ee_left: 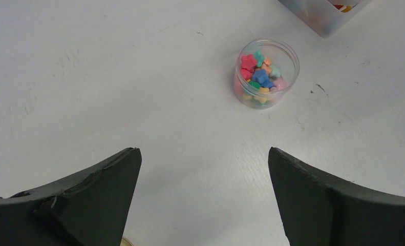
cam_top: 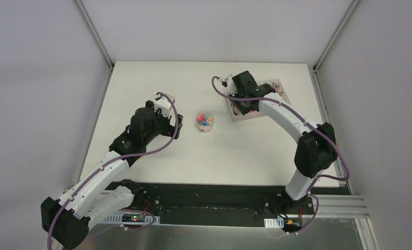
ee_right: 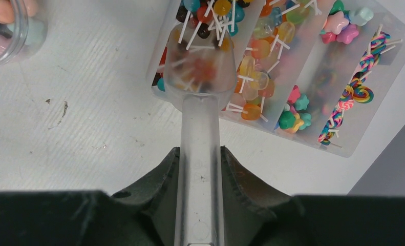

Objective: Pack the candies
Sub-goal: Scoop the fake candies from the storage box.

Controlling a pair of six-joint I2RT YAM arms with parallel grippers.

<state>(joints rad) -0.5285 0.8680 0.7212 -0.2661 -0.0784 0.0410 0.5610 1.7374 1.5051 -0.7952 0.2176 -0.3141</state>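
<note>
While right gripper (ee_right: pixel 200 160) is clamped on the clear scoop (ee_right: pixel 200 118) handle, scoop bowl sits over the tray (ee_right: pixel 338 72) | left gripper (ee_left: pixel 205 195) jaws wide apart, above table (ee_left: pixel 87 77), nothing held | candies (ee_left: pixel 261 77) piled in small clear jar (ee_left: pixel 294 59) mid-table, near tray, not touching | more candies sorted in tray compartments

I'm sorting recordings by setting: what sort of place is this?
Probably a lab robot cell: a plain white table walled by bare grey panels, left arm and right arm bolted at its near edge, and a compartmented candy tray.
</note>
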